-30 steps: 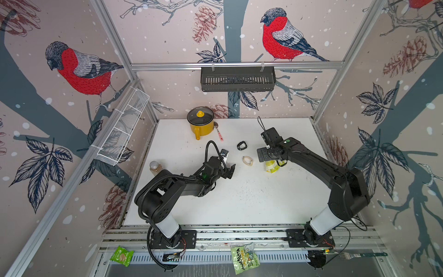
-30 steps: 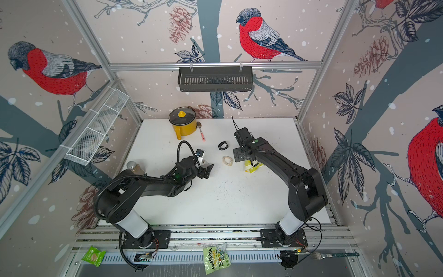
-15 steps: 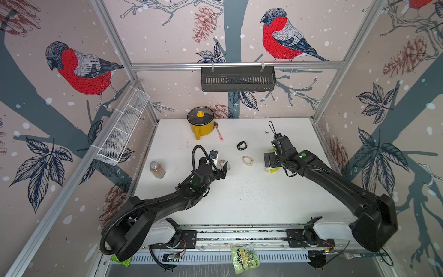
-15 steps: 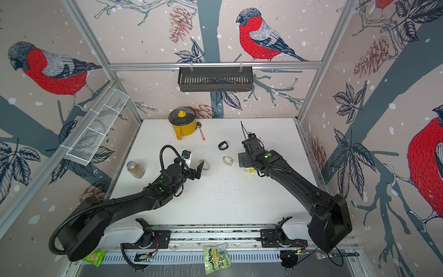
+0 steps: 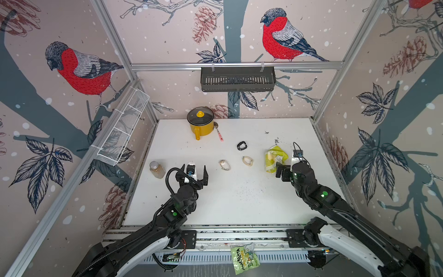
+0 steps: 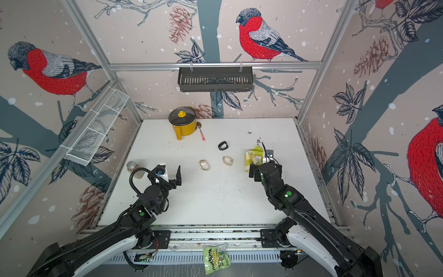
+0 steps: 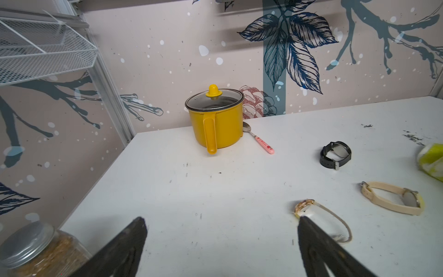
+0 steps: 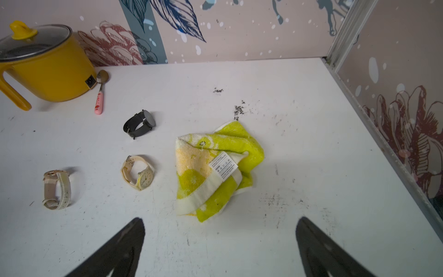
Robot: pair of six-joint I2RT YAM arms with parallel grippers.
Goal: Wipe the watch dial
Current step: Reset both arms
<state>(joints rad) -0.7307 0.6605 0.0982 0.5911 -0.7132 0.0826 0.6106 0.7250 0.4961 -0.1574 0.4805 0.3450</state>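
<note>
Three watches lie mid-table: a black one [image 5: 241, 145] [image 8: 140, 123], a cream one with a yellow-rimmed dial [image 5: 247, 160] [image 8: 143, 178], and a beige one with a gold case [image 5: 224, 165] [image 7: 304, 207]. A crumpled yellow-green towel [image 5: 274, 158] [image 8: 215, 167] lies to their right. My left gripper [image 5: 194, 171] [image 7: 221, 218] hangs open and empty, left of the beige watch. My right gripper [image 5: 286, 167] [image 8: 220, 218] is open and empty at the near edge of the towel, not touching it.
A yellow lidded pot [image 5: 201, 123] and a pink-handled spoon [image 5: 219, 134] stand at the back. A glass jar [image 5: 157, 169] sits left of my left gripper. Dark crumbs [image 5: 276, 140] lie behind the towel. A wire basket [image 5: 122, 129] hangs on the left wall.
My left gripper has drawn back leftwards from the beige watch. My right gripper has moved off the towel toward the front right. Both stayed open.
</note>
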